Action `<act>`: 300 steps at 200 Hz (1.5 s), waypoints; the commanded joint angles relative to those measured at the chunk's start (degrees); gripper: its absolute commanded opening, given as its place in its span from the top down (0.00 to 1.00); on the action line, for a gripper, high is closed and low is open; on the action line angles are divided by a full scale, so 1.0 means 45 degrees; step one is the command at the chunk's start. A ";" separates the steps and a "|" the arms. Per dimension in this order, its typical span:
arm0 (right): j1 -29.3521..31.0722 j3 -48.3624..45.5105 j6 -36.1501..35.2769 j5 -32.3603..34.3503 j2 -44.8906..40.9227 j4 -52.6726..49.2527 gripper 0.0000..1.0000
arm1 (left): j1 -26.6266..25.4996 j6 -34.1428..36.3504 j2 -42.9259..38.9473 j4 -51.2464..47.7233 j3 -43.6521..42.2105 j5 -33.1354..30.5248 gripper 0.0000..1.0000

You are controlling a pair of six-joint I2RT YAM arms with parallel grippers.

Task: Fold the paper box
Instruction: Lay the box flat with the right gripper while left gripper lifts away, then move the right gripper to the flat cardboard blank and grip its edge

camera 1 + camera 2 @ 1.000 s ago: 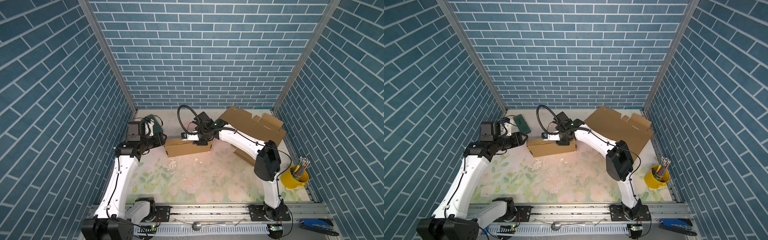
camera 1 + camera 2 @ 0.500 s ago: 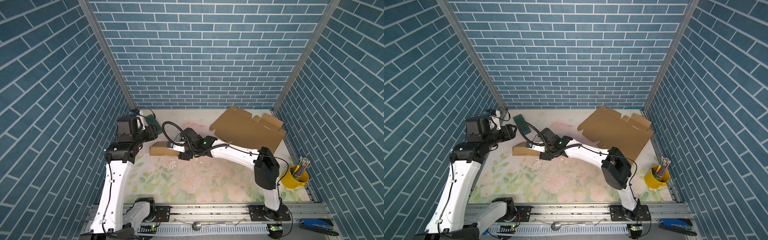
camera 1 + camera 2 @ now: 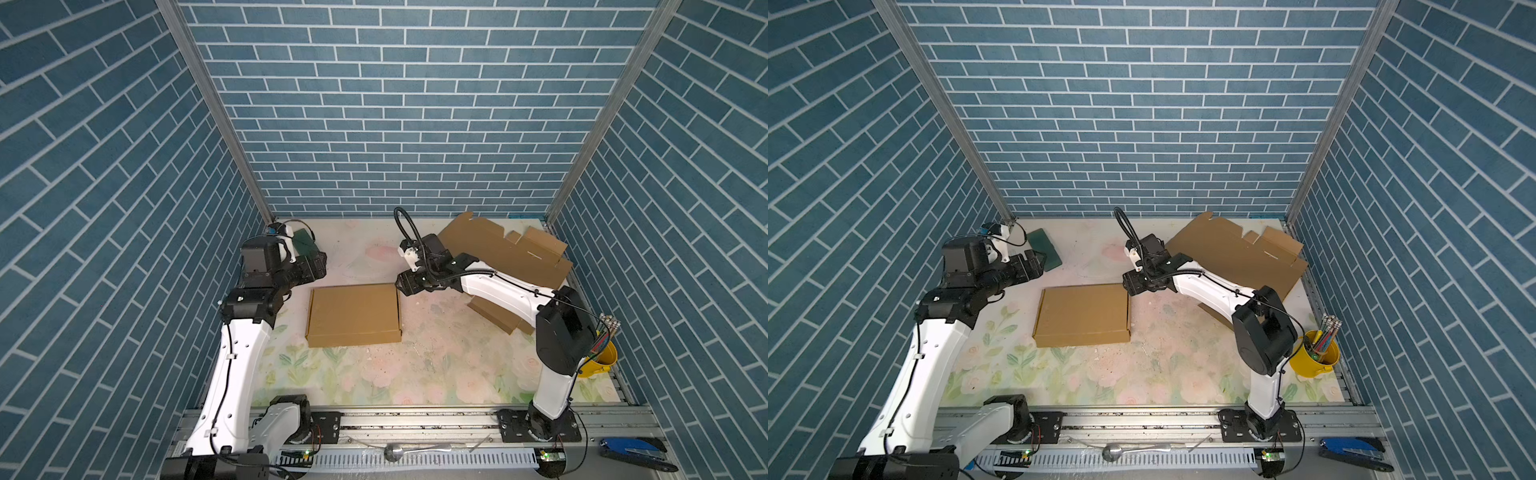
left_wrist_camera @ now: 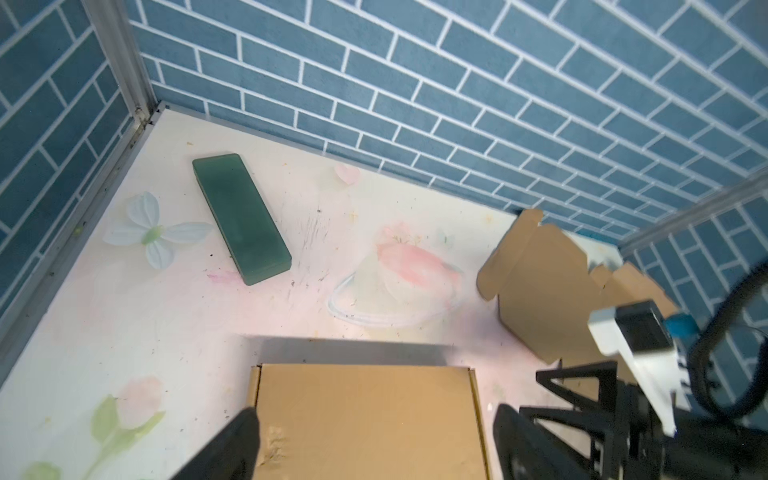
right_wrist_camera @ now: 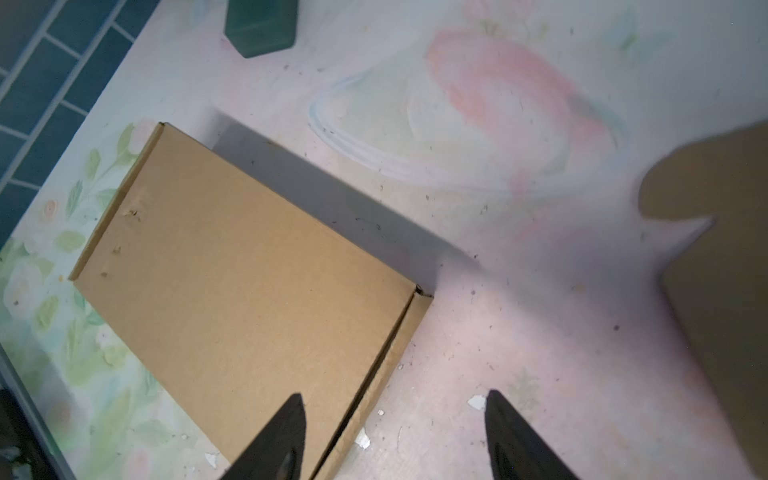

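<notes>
Though upright earlier, paper box (image 3: pixel 353 314) now flat.

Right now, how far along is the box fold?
Done: the paper box lies closed and flat on the table in both top views. In hand: nothing. The left gripper and right gripper are open near its far corners, gripping nothing. Left: probably only backing off. The flat cardboard sheets at the far right are unfolded; I can't tell whether they count.
</notes>
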 commanded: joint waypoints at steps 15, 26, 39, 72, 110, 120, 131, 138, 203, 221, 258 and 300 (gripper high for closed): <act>0.0251 -0.0256 0.4277 -0.1805 0.1537 -0.0064 0.36 | 0.1299 -0.1453 -0.0383 0.2397 -0.0948 0.2820 0.01; 0.0546 -0.0158 0.4584 -0.2239 0.1848 0.0432 0.36 | 0.1314 -0.1242 -0.0250 0.2124 -0.0744 0.2920 0.05; 0.1076 0.0515 0.4720 -0.2818 0.2458 0.0714 0.36 | 0.1309 -0.1027 -0.0151 0.1790 -0.0627 0.2962 0.10; 0.2177 0.3747 0.4754 -0.4277 0.4785 0.0313 0.37 | 0.1275 -0.0978 -0.0213 0.1826 -0.0811 0.3151 0.18; 0.1648 0.4210 0.3809 -0.3212 0.4029 -0.1138 0.37 | 0.1197 -0.0594 0.0182 0.1528 -0.0688 0.2975 0.22; 0.1225 0.3342 0.3373 -0.2197 0.2813 -0.1552 0.36 | 0.0951 -0.0254 0.0454 0.1277 -0.0509 0.2571 0.23; 0.0683 0.2182 0.3133 -0.1001 0.1479 -0.2035 0.35 | 0.0419 0.0127 0.0841 0.1139 -0.0246 0.2021 0.24; 0.0239 0.1487 0.3105 -0.0625 0.0577 -0.2274 0.34 | -0.0045 0.0368 0.1156 0.1113 -0.0056 0.1623 0.24; -0.3685 -0.2361 0.1153 0.2528 -0.3722 -0.3376 0.32 | -0.5031 0.1370 0.7948 0.1705 0.3930 -0.0793 0.24; -0.3631 -0.1503 -0.0511 0.3821 -0.2449 -0.3399 0.31 | -0.5488 0.0974 0.9658 0.1510 0.5216 -0.0405 0.26; -0.2707 0.0467 -0.3118 0.5542 0.0145 -0.3461 0.29 | -0.5591 0.0825 1.0215 0.0600 0.5589 -0.0934 0.21; -0.1781 0.2265 -0.4998 0.8263 0.2900 -0.3875 0.29 | -0.4994 0.1240 0.8844 0.0741 0.3963 -0.2300 0.00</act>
